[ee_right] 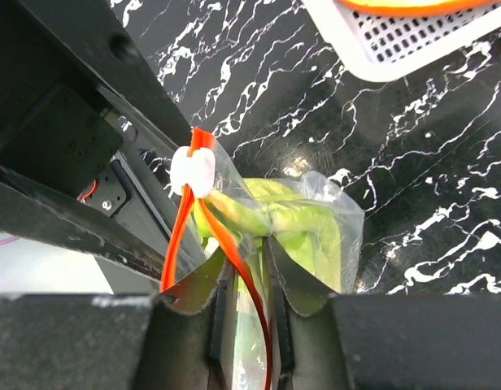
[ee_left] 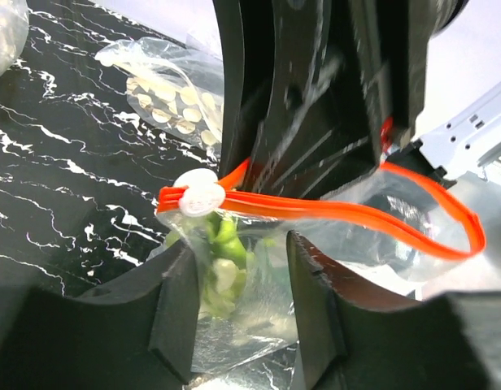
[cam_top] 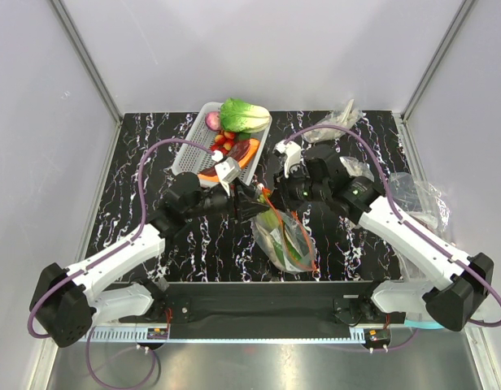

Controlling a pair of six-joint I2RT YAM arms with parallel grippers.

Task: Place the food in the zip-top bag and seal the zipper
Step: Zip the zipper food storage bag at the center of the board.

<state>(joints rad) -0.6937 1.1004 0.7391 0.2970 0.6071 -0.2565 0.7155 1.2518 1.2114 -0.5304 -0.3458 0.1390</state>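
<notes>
Top external, setting: the two arms meet over the middle of the dark marbled counter; a white basket holding a leafy cabbage stands behind them.
Top external, task things: the zip-top bag lies just in front of the left hand and the right hand. The green food is inside it, and the red-orange zipper runs along its edge.
Left wrist, hand state: the left hand's fingers stand apart on either side of the bag, just below the strip. They are not pinching anything.
Left wrist, zipper: the white slider sits at one end of the strip. Beyond it the two red-orange lips part into a wide loop, so the mouth is unsealed over most of its width.
Right wrist, hand state: the right hand's fingers are nearly together, with the strip and the bag's top edge loose between them close to the slider.
Right wrist, contents: pale green food shows through the film beyond the fingertips.
Step in hand: loading looks finished; sealing has barely begun.
Next move calls for: the left hand to close on the slider and draw it along the strip, while the right hand holds the bag taut.
</notes>
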